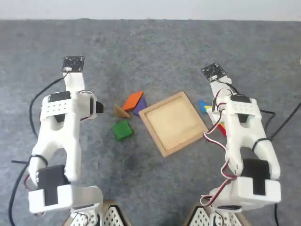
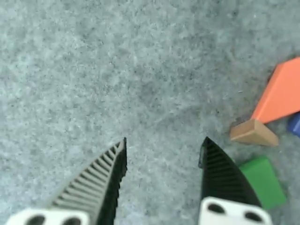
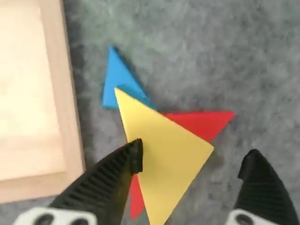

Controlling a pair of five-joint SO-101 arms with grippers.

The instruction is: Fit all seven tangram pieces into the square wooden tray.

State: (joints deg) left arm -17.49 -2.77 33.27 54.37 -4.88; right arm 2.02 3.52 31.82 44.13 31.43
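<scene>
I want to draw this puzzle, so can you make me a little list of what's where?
Tray: square, wooden, no pieces inside yet
By left arm: orange, purple, brown and green pieces on the grey mat
By right arm: yellow piece lying over blue and red ones
Left gripper: open, above bare mat
Right gripper: open, above the yellow piece

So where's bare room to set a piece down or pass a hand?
The wooden tray itself is empty. Mat lies bare beyond it and between left arm and right arm. Crowded: orange, brown, purple, green pieces left of it; blue, yellow, red triangles under the right gripper.
</scene>
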